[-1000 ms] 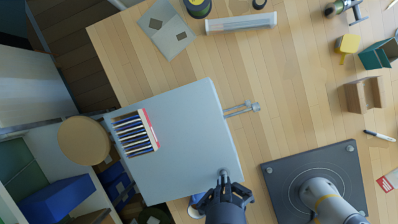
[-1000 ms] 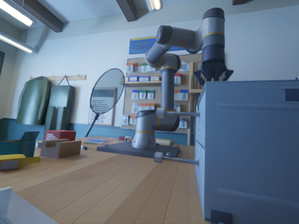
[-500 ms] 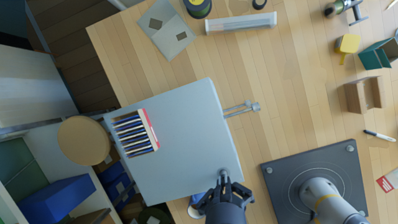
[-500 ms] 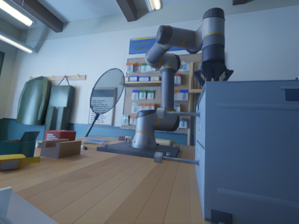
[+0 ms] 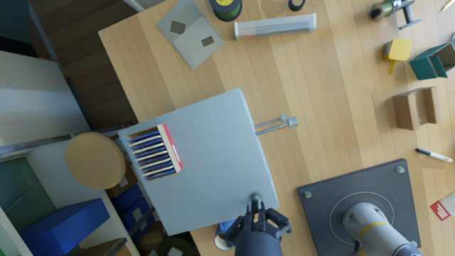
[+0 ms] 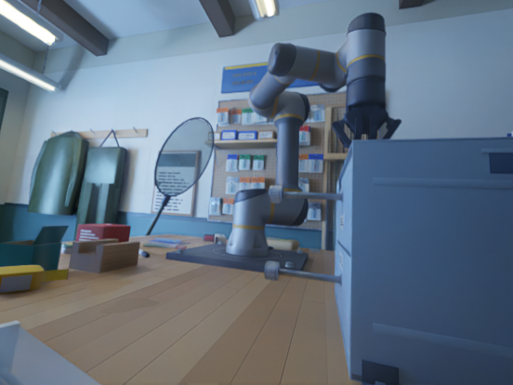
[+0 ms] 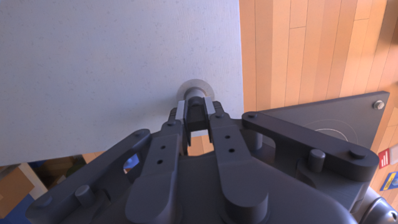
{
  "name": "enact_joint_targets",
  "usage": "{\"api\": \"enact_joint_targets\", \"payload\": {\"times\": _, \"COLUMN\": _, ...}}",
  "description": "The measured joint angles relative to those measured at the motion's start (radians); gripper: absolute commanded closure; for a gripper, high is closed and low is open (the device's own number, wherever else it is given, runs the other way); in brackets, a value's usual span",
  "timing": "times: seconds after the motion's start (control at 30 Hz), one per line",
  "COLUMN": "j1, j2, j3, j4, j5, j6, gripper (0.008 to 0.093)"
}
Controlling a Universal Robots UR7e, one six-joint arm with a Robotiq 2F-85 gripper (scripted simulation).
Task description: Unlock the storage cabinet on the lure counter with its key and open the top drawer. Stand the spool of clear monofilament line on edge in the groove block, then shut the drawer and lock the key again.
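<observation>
The grey storage cabinet (image 5: pixel 202 156) stands on the near left part of the wooden counter, its drawers closed with two bar handles (image 5: pixel 277 124) sticking out toward the open counter. The key (image 7: pixel 195 108), a dark tab on a round silver lock, sits upright in the cabinet's top near its front corner. The groove block (image 5: pixel 416 107), a wooden block with a slot, lies on the right side of the counter. I cannot pick out the spool of clear line with certainty. My gripper (image 7: pixel 195 108) points straight down over the key, its fingers standing either side of the tab and closed on it, holding it.
The robot's dark base plate (image 5: pixel 359 206) is bolted beside the cabinet. A brush-like rack (image 5: pixel 156 153) lies on the cabinet top. A clear long tube (image 5: pixel 275 25), a grey folder (image 5: pixel 190 32), a green spool (image 5: pixel 225 7), a yellow piece (image 5: pixel 396 51), a teal box (image 5: pixel 432 62) and a marker (image 5: pixel 433 155) lie around.
</observation>
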Motion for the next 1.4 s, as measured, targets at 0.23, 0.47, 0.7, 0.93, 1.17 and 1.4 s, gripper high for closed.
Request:
{"api": "enact_joint_targets", "payload": {"times": 0.23, "j1": 0.000, "j2": -0.006, "j3": -0.032, "j4": 0.037, "j5": 0.000, "j6": 0.000, "gripper": 0.0799}}
{"api": "enact_joint_targets", "payload": {"times": 0.47, "j1": 0.000, "j2": -0.012, "j3": -0.084, "j4": 0.095, "j5": 0.000, "j6": 0.000, "gripper": 0.0799}}
{"api": "enact_joint_targets", "payload": {"times": 0.7, "j1": 0.000, "j2": -0.014, "j3": -0.112, "j4": 0.125, "j5": 0.000, "j6": 0.000, "gripper": 0.0799}}
{"api": "enact_joint_targets", "payload": {"times": 0.93, "j1": 0.000, "j2": -0.014, "j3": -0.112, "j4": 0.126, "j5": 0.000, "j6": 0.000, "gripper": 0.0699}}
{"api": "enact_joint_targets", "payload": {"times": 1.17, "j1": 0.000, "j2": -0.014, "j3": -0.113, "j4": 0.126, "j5": 0.000, "j6": 0.000, "gripper": 0.0559}}
{"api": "enact_joint_targets", "payload": {"times": 1.4, "j1": 0.000, "j2": -0.014, "j3": -0.113, "j4": 0.126, "j5": 0.000, "j6": 0.000, "gripper": 0.0534}}
